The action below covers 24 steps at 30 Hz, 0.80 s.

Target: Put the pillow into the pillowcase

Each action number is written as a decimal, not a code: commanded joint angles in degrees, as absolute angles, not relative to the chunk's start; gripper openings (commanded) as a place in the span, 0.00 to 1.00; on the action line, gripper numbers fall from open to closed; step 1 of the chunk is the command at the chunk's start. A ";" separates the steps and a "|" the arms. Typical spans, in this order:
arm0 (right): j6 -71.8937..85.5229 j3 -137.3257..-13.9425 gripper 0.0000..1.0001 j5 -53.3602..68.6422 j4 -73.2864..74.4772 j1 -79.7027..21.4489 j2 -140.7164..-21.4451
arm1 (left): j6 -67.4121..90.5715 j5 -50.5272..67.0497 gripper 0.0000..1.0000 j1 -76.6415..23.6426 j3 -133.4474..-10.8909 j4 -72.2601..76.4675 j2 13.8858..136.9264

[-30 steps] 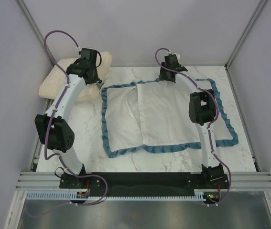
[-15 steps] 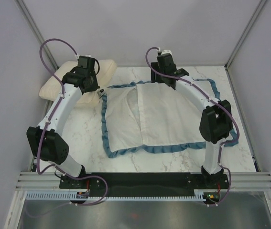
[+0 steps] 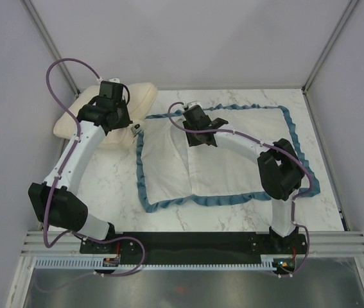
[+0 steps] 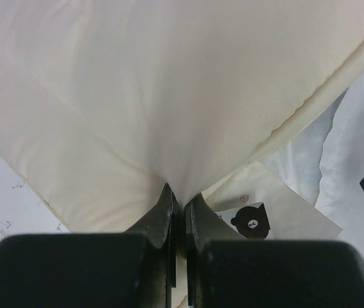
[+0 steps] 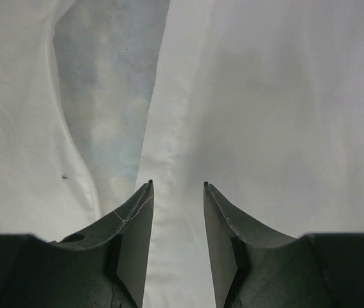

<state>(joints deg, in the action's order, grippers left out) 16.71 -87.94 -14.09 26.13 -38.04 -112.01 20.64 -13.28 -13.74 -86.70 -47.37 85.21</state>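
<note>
The pillow [image 3: 142, 95] lies at ten o'clock on the worktop [image 3: 114, 186], just beside the pillowcase [image 3: 233, 160], which is spread flat in the middle. The left claw [image 4: 178, 200] is closed on a fold of the pillow's fabric. The right claw [image 5: 176, 187] is narrowly open, low over the pillowcase's white opening. The pillow looks light and soft, so a thin pinch may slip; a deeper hold at its corner seems safer. The left arm [image 3: 82, 144] hides part of the pillow.
</note>
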 commanded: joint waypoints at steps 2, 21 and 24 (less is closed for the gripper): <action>17.75 -86.92 0.45 -15.73 23.91 -39.99 -113.64 | 23.12 -11.95 0.02 -13.89 -86.75 -42.36 81.39; 18.81 -86.22 0.42 -16.43 22.76 -42.71 -121.02 | 23.20 -10.81 0.02 -14.15 -84.90 -41.31 80.16; 19.07 -85.96 0.24 -17.14 22.41 -42.71 -120.15 | 23.12 -10.72 0.02 -14.33 -84.90 -41.31 80.07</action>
